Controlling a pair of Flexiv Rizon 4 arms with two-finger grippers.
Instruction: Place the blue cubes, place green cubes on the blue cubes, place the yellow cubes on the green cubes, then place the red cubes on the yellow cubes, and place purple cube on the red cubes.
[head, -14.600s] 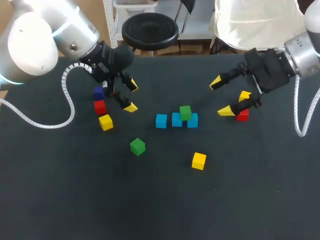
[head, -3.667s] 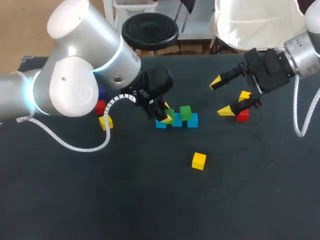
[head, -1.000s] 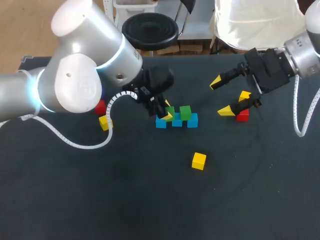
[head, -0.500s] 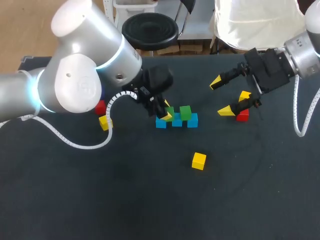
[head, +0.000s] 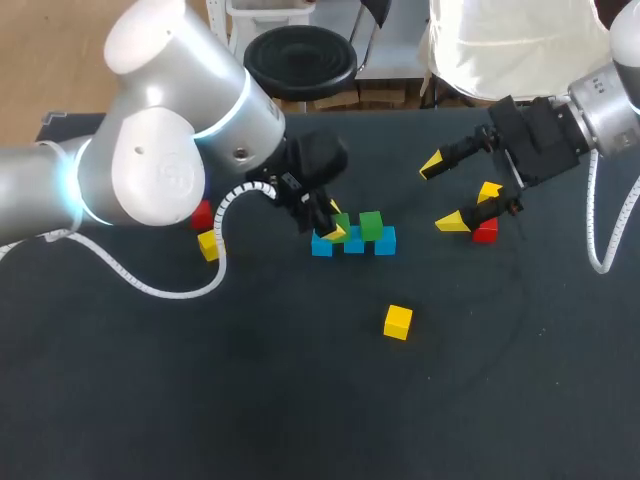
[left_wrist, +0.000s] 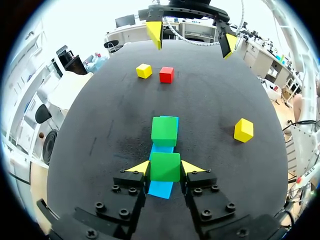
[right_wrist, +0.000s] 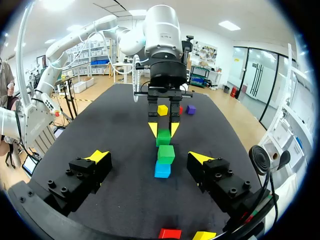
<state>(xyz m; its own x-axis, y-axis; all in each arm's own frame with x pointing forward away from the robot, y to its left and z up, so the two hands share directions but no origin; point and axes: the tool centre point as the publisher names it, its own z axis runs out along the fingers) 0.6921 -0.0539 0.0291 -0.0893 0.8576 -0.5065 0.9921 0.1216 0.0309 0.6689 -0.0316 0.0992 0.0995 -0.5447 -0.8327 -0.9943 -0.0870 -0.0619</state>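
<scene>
Left jaws are closed on a green cube (left_wrist: 165, 166), with one yellow tip (left_wrist: 140, 168) pressed against each side of it. This held cube sits on the nearest end of the blue cubes (left_wrist: 161, 189), a row of three running straight ahead from between the fingers. Just ahead of the left jaws a second green cube (left_wrist: 164, 131) rests on the same row, with a strip of blue showing between the two greens. Off to one side of the left jaws, well apart from the row, a lone yellow cube (left_wrist: 243, 130) lies on the dark table (head: 300, 400).

Right jaws are open, their tips spread wide with nothing between them, and they face the left jaws across the row. Almost under the right jaws, just beside one tip, lie a red cube (head: 486, 231) and a yellow cube (head: 489, 190), near each other. In the right wrist view, behind the left jaws, a purple cube (right_wrist: 190, 108) and another yellow cube (right_wrist: 162, 110) sit near one another. In the head view a second red cube (head: 202, 213) lies close to that yellow one, beside the left arm (head: 170, 150).
</scene>
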